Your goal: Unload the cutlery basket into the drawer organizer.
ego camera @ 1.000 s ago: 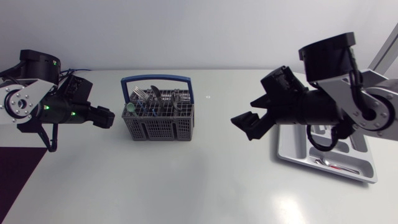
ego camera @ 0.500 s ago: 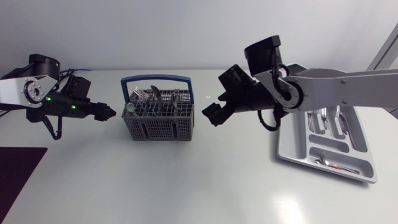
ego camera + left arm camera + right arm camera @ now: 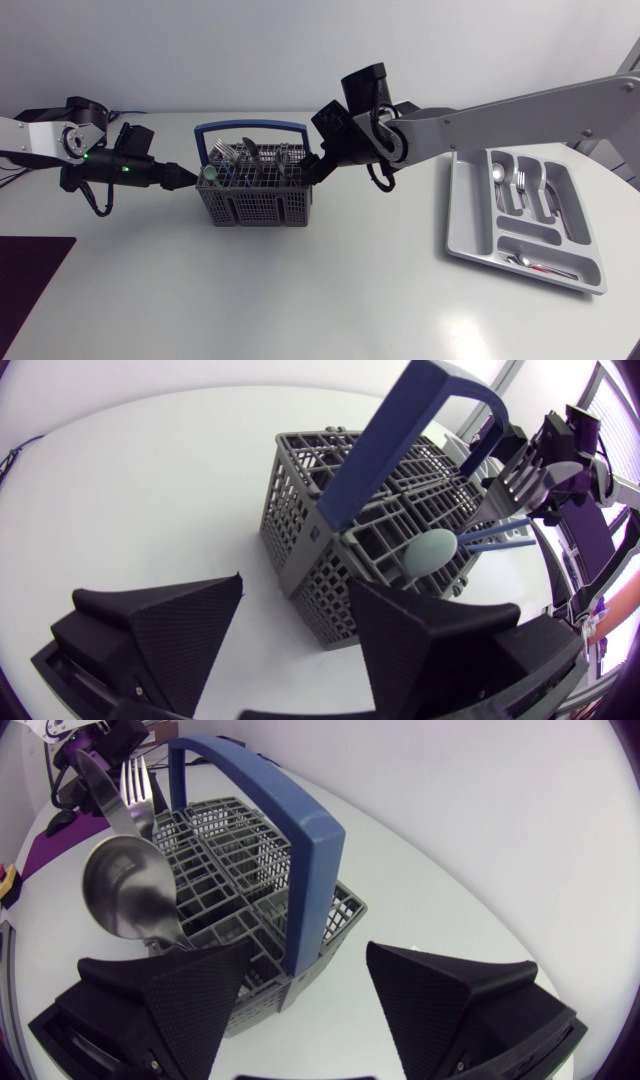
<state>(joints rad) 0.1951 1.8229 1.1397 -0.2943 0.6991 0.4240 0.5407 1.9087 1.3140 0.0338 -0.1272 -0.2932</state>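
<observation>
The grey cutlery basket (image 3: 255,192) with a blue handle (image 3: 250,127) stands at mid-table, holding forks (image 3: 232,150), spoons and a pale green spoon (image 3: 211,172). My left gripper (image 3: 186,178) is open at the basket's left end; in the left wrist view the basket (image 3: 330,530) and green spoon (image 3: 432,550) lie just ahead of the open gripper (image 3: 295,585). My right gripper (image 3: 318,166) is open at the basket's right end. Its wrist view shows the handle (image 3: 290,820) rising ahead of the gripper (image 3: 308,955), with a steel spoon (image 3: 125,890) and a fork (image 3: 135,785) beside.
The grey drawer organizer (image 3: 470,245) lies at the right of the table. It holds a spoon (image 3: 497,172), forks (image 3: 520,183) and a red-handled piece (image 3: 540,268). A dark mat (image 3: 30,265) covers the front left corner.
My right arm has swung left from above the organizer to the basket's right end. My left gripper has stretched rightward up to the basket's left end.
</observation>
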